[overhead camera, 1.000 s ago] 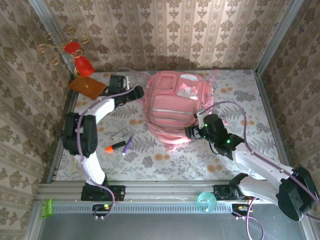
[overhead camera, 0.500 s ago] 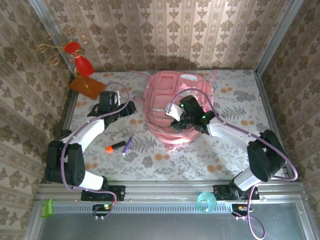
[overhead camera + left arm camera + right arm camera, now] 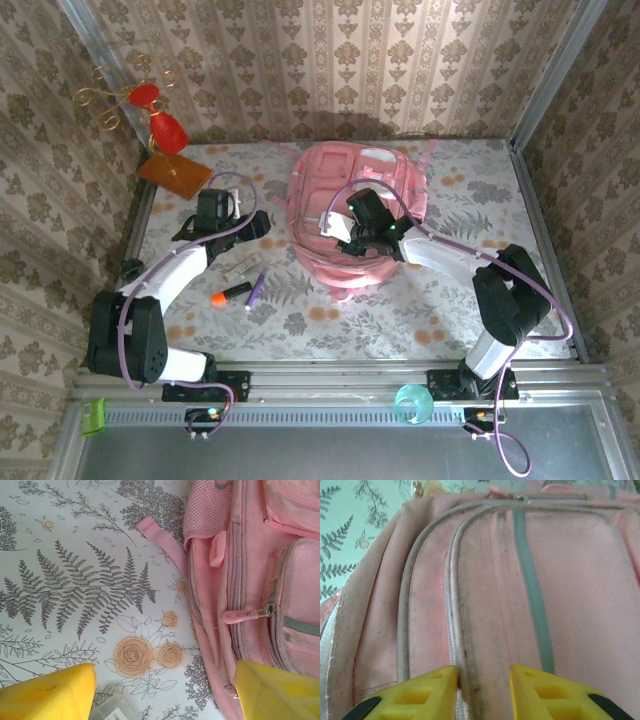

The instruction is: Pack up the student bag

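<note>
Fingertips of the right gripper sit close together astride a zip seam on the student bag; we cannot tell if they pinch it. Left gripper gapes wide, empty, over the table at the bag's flank. Bag lies mid-table, towards the far wall. Step, we judge: opening a pocket. Next calls for catching a zip pull; orange-tipped marker and purple pen lie unpacked.
</note>
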### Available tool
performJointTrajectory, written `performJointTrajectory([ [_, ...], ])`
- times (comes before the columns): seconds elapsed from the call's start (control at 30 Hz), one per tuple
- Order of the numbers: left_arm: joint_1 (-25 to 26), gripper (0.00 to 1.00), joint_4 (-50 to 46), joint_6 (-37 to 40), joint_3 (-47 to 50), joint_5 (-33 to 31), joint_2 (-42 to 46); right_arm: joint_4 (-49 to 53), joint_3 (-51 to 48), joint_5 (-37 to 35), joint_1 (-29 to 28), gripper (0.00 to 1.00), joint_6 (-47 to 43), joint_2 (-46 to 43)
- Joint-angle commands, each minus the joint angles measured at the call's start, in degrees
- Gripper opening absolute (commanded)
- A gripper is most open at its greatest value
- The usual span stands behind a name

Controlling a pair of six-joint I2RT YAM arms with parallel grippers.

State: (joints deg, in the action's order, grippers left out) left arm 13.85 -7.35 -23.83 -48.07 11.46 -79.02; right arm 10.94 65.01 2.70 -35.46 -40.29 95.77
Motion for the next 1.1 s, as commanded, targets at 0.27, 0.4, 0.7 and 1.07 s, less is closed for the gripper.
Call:
performJointTrajectory([
  [0.27,0.50,0.74,-1.66,2.52,1.14,-0.31,1.42,1.44,3.43,-1.65,0.57,0.14,-0.53,1.73],
  [0.4,0.56,0.74,-1.87,2.88,1.67,-0.30,2.14,2.41,3.45,-1.73,0.48,0.20,-1.45,1.76],
  [0.7,0.64,0.74,-1.97,2.99,1.76,0.22,2.70,2.89,2.75,-3.75,0.31,0.37,-3.25,3.02],
  [1.07,0.65,0.75,-2.31,3.23,2.31,0.23,2.93,1.27,3.36,-5.60,0.04,0.18,-3.71,3.15],
])
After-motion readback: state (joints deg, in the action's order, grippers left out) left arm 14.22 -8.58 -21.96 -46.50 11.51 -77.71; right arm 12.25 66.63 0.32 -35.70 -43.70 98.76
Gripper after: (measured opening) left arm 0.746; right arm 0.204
